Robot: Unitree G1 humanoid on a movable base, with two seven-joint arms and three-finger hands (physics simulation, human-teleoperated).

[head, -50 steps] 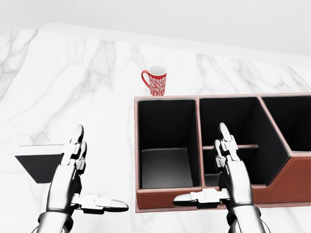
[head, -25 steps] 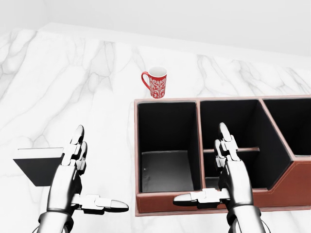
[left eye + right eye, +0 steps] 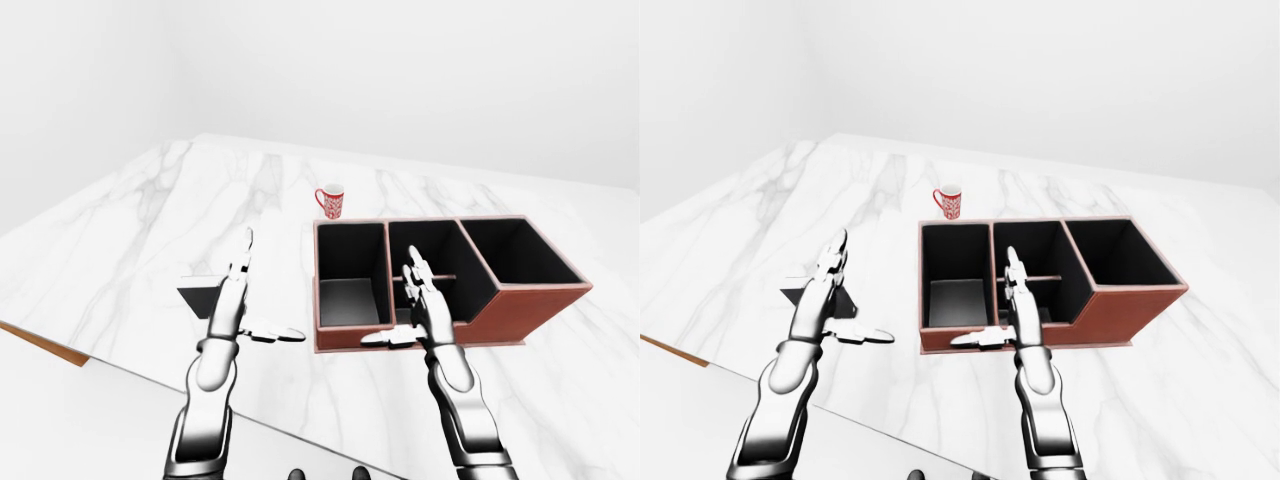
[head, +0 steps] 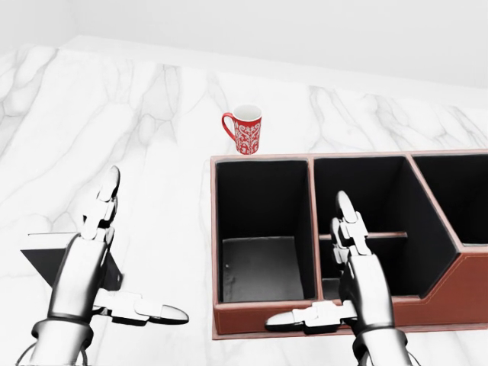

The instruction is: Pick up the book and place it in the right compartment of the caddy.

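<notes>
Not yet lifted: book (image 4: 46,259) left of caddy (image 4: 473,286), under spread-fingered left hand (image 4: 80,278), right hand (image 4: 362,282) likewise open, compartments empty.

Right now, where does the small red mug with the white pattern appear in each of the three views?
Left-eye view: the red patterned mug stands just above centre, beyond the caddy's left end.
Head view: it sits in the upper middle, above the left compartment.
Right-eye view: it is slightly left of centre, upper half.
Shared landmark: the brown leather caddy, whose upper left corner lies just below the mug in every view.
</notes>
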